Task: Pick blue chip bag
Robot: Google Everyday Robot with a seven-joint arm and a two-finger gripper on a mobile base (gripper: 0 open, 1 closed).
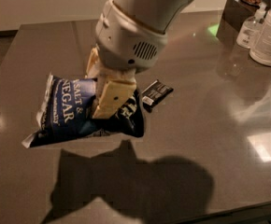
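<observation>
Dark, glossy desk [210, 125] across nearly the whole view, streaked with lamp reflections.

Above it, reaching in from the top, a thick white arm [140, 36], ending in a vented wrist housing directly over the left-centre of the desk.

Below the wrist, the blue chip bag [65, 111]: crumpled navy foil, white lettering, white edges, tilted with its left corner drooping. Judged to be hanging well clear of the desk, going by the broad shadow [126, 185] cast apart from it, nearer the camera. Likely very light, mostly air and crisps. Soft and crushable, with slick foil prone to sliding between hard pads. Best pinched across a gathered fold near the upper right part, as here, not on the puffed middle, and with modest force to spare the contents. Worth watching the drooping left side, free to swing and tug at the hold.

Clenched on that right part of the bag, the tool [105, 101]: cream-coloured fingers [111, 93], one flat against the front face, the other mostly hidden behind the foil.

At the far right edge, a white jug and clear bottle [266, 31] beside a dark box [233, 13], well apart from the bag.

Smallest, a small black wrapped bar [156, 91] lying flat on the desk, just right of the bag, not touched by the tool.
</observation>
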